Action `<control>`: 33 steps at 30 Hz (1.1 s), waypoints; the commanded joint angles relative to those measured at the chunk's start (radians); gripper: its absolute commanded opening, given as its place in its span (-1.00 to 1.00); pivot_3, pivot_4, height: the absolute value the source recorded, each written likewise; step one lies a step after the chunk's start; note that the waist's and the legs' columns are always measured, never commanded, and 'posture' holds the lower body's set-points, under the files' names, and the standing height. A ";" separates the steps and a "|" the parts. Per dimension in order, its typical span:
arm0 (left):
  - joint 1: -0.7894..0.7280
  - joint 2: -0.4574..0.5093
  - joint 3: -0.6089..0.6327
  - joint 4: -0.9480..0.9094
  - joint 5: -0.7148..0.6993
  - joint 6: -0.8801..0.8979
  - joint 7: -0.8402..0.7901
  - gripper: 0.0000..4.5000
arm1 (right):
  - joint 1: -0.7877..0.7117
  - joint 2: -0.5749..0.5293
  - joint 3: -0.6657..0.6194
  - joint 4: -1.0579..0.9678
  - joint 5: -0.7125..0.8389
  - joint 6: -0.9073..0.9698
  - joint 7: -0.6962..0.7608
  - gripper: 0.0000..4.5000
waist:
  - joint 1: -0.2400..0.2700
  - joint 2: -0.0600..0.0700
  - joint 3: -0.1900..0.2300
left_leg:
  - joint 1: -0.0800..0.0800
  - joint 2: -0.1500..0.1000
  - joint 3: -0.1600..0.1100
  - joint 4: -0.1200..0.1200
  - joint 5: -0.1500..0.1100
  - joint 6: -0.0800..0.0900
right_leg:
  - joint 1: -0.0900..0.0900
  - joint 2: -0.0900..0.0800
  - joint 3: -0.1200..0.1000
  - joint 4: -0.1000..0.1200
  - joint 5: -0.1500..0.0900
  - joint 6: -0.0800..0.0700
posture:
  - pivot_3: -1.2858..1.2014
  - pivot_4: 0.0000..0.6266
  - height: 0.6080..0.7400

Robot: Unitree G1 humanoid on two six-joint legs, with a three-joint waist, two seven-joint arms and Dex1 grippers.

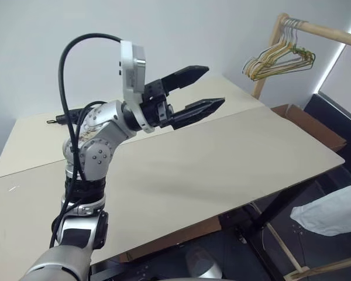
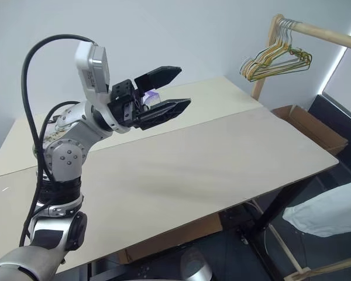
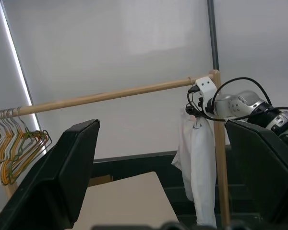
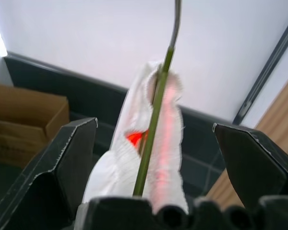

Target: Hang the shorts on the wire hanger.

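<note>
While the left gripper [image 1: 200, 91] is hovering above the long pale wooden table [image 1: 222, 170], its two black fingers are standing wide apart with nothing between them, pointing across the tabletop toward the rack side. Off the table's near right corner, the soft white cloth shorts [image 1: 333, 212] are hanging in a bundle with their long axis running up and down. In the right wrist view they [image 4: 149, 163] are draping over the thin olive-green wire hanger [image 4: 153, 129], whose stem is rising almost straight up between the right gripper's [image 4: 153, 167] spread fingers; a small red mark is showing on the cloth. Whether those fingers are touching cloth or wire is hard to say from this close angle, though they are gaping well clear on both sides. Farther back, an open brown cardboard box [image 1: 307, 124] is sitting on the floor beyond the table's right edge, its contents hidden. Behind it, a bunch of yellow, green and orange hangers [image 1: 281, 58] is hanging from the light wooden rail [image 1: 327, 34] of a clothes rack.
</note>
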 commanded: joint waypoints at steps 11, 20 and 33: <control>-0.039 0.037 0.013 0.140 0.096 -0.111 -0.046 1.00 | 0.169 0.317 -0.103 -0.957 0.279 -0.282 0.291 0.99 | -0.001 0.005 -0.003 | 0.002 0.000 0.000 0.001 0.000 0.000 | -0.003 0.000 0.004 0.006 0.000 0.002 | -0.42 -1.00 1.00; 0.103 0.178 0.012 0.131 0.240 -0.170 -0.043 1.00 | 0.077 0.265 0.342 -0.865 0.299 -0.360 0.665 0.99 | 0.006 0.000 -0.006 | 0.002 0.001 -0.001 0.000 0.000 0.000 | -0.005 0.000 0.006 0.007 0.000 0.002 | -0.34 -1.00 1.00; 0.485 0.438 0.102 -0.108 0.314 -0.165 -0.048 1.00 | -0.203 0.334 0.753 -0.414 0.184 -0.488 1.181 0.99 | 0.225 0.000 -0.003 | -0.017 0.000 -0.001 -0.003 0.003 0.001 | -0.047 0.001 0.007 0.035 0.004 -0.008 | -0.17 -1.00 1.00</control>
